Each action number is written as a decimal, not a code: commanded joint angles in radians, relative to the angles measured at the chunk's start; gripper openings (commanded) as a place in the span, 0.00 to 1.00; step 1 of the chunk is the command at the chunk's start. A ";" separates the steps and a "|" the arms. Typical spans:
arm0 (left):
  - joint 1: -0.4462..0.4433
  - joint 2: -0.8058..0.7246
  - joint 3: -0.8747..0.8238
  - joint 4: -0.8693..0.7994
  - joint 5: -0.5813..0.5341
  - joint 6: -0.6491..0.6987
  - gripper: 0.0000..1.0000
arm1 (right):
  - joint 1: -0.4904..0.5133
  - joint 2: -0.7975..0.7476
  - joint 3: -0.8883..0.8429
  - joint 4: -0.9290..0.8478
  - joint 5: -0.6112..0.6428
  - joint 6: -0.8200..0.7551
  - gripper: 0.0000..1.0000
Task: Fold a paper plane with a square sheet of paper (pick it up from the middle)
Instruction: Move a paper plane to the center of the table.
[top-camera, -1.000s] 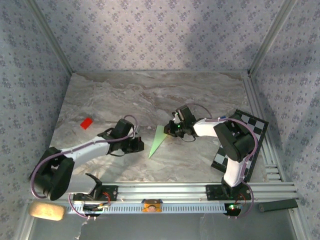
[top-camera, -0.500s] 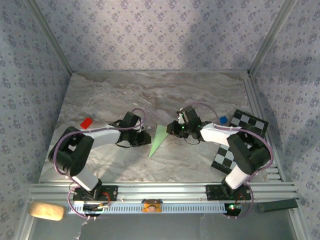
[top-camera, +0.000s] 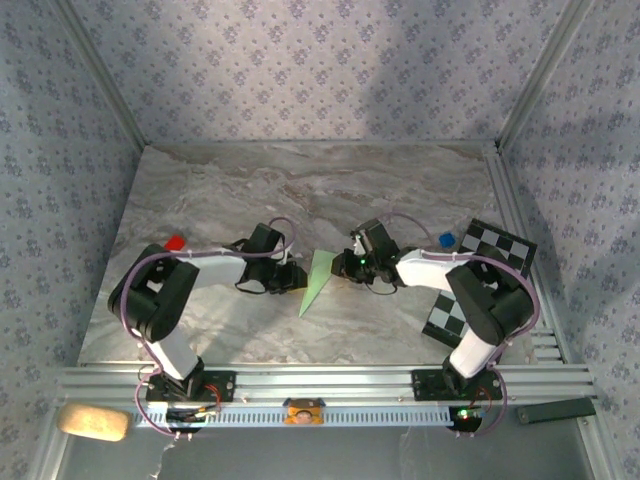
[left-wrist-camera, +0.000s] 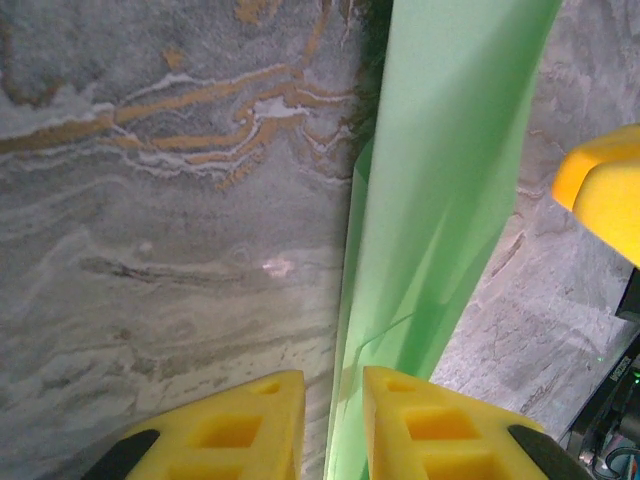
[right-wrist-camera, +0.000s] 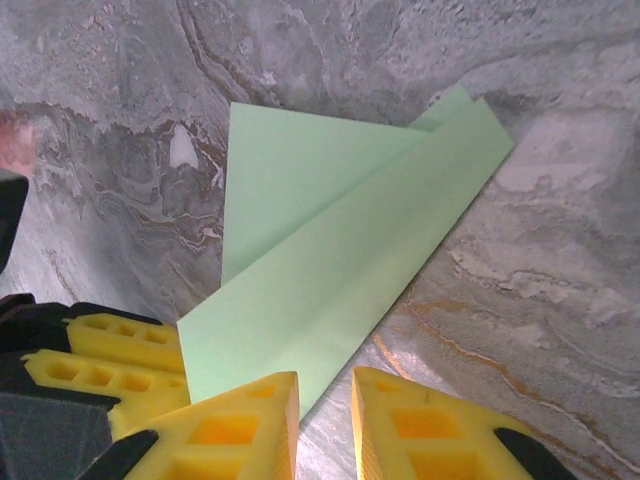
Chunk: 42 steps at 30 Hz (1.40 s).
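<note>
Paper plane (top-camera: 318, 279) is seen lying on the marble surface (top-camera: 250, 190), roughly centred between the two arms. Its sharp tip is pointed toward the near edge and its wide end toward the back wall.

Left end effector (top-camera: 292, 277) is set low, just beside the plane's left edge. Right end effector (top-camera: 346, 267) is set just beside the plane's upper right edge. Both are aimed inward at the paper.

Left wrist view: the jaws of the left end effector (left-wrist-camera: 333, 378) are held narrowly apart. The folded left edge of the paper plane (left-wrist-camera: 450, 200) runs up through the gap, and one yellow finger is laid over the green sheet.

Right wrist view: the jaws of the right end effector (right-wrist-camera: 325, 380) are held narrowly apart, with bare surface seen in the gap. The near corner of the paper plane (right-wrist-camera: 330, 250) ends just ahead of one finger. The folds are seen lying flat, a triangular flap beside a long strip.

A small red piece (top-camera: 176, 241) is seen behind the left arm. A checkered board (top-camera: 480, 285) is partly covered by the right arm.
</note>
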 joint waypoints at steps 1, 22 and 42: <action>0.000 0.029 0.030 -0.001 0.035 0.023 0.22 | 0.010 0.023 0.018 0.001 0.017 0.016 0.22; -0.004 0.058 0.038 0.061 0.106 -0.013 0.19 | 0.016 0.094 0.020 0.041 -0.054 0.051 0.15; -0.006 0.066 0.036 0.123 0.153 -0.047 0.15 | 0.015 0.098 0.018 0.045 -0.055 0.051 0.16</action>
